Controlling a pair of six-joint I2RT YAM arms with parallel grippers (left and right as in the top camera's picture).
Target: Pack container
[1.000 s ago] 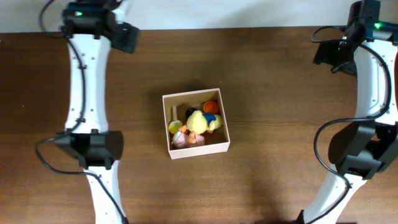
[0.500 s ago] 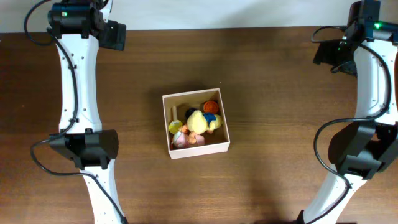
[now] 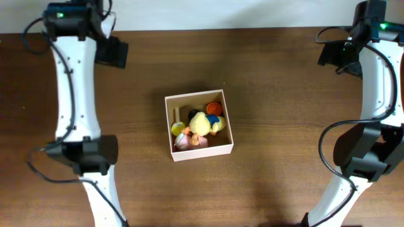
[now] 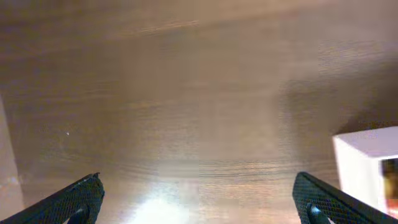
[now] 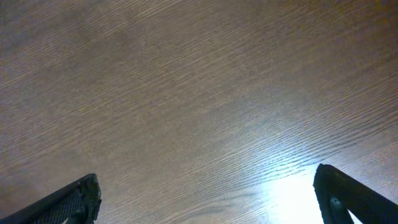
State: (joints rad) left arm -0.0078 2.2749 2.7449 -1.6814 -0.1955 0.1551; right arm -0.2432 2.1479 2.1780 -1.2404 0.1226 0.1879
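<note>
The container (image 3: 230, 142) is a square white-walled cardboard box with a tan inside, at the middle of the table. It holds several small toys, among them a yellow plush (image 3: 203, 123) and an orange piece (image 3: 214, 108). Its white corner (image 4: 367, 158) shows at the right edge of the left wrist view. My left gripper (image 4: 198, 198) is open and empty over bare wood at the far left; in the overhead view it is near the back left (image 3: 115, 52). My right gripper (image 5: 208, 198) is open and empty over bare wood at the far right, shown near the back (image 3: 333, 55).
The brown wooden table (image 3: 284, 94) ends at a pale back edge (image 3: 221, 14). Both arms stand along the table's left and right sides, with their bases near the front.
My left arm has moved a little toward the front. The right arm and the container have not moved.
</note>
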